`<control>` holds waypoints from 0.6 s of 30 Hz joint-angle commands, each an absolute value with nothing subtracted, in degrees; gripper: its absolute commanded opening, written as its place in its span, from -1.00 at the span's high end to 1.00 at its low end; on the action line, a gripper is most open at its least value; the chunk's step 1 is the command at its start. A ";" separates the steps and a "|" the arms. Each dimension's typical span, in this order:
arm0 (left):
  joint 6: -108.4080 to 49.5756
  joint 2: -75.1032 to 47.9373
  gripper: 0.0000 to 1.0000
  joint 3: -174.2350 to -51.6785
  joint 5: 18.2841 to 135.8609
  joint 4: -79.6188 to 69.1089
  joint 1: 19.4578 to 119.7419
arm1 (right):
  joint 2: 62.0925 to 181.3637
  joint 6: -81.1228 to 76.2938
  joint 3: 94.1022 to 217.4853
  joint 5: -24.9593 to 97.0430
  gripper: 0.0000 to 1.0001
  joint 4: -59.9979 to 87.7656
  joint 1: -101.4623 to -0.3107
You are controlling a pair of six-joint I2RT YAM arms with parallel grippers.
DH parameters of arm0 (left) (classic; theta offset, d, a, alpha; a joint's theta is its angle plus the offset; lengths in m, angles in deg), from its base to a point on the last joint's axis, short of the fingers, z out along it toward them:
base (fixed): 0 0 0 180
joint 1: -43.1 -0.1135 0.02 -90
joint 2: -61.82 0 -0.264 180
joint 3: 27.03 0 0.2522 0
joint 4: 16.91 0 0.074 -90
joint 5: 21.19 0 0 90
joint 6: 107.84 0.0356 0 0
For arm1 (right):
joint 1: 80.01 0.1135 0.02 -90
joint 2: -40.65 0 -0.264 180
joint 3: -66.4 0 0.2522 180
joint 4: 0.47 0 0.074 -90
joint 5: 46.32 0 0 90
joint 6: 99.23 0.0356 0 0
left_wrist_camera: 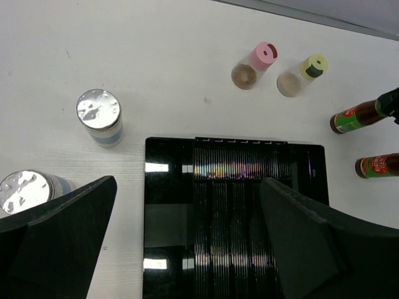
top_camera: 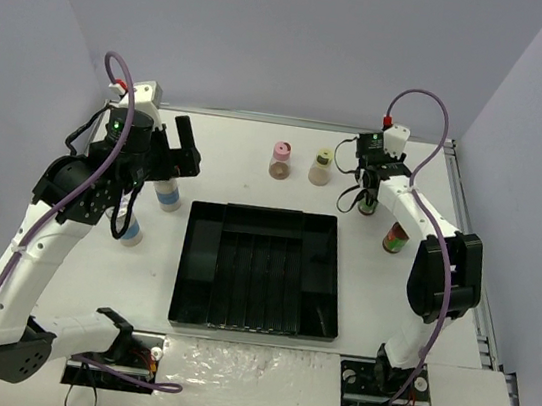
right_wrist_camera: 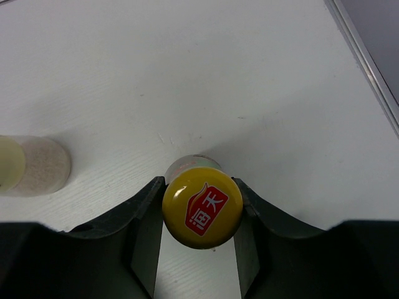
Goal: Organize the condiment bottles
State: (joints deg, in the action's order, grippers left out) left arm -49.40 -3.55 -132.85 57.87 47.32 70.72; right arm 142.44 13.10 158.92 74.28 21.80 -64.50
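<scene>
- Right wrist view: the right fingers [right_wrist_camera: 146, 230] press both sides of a yellow-capped bottle [right_wrist_camera: 201, 213], which stands upright near the right edge of the worktop [right_wrist_camera: 280, 93] with bare surface around it.
- Its cap's red label bears the white characters 海天.
- The left fingers [left_wrist_camera: 62, 243] are spread wide and empty; one cuts off the near shaker [left_wrist_camera: 28, 190], while the far shaker [left_wrist_camera: 100, 116] is in full view.
- The second yellow-capped bottle [top_camera: 396, 237], pink-capped bottle [top_camera: 281, 161] and yellow-green-capped bottle [top_camera: 321, 167] stand outside the black tray [top_camera: 184, 262].
</scene>
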 commanded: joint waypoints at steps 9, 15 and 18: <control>-46.95 -0.36 -0.94 -129.07 58.46 41.89 70.19 | 133.83 12.00 159.28 79.57 1.00 21.68 -61.47; -45.80 0.79 -0.94 -126.57 58.88 40.25 70.20 | 131.85 12.59 158.84 80.65 1.00 22.74 -61.33; -44.90 1.10 -0.94 -125.65 58.76 39.91 70.23 | 130.30 12.78 158.49 80.47 1.00 22.90 -61.29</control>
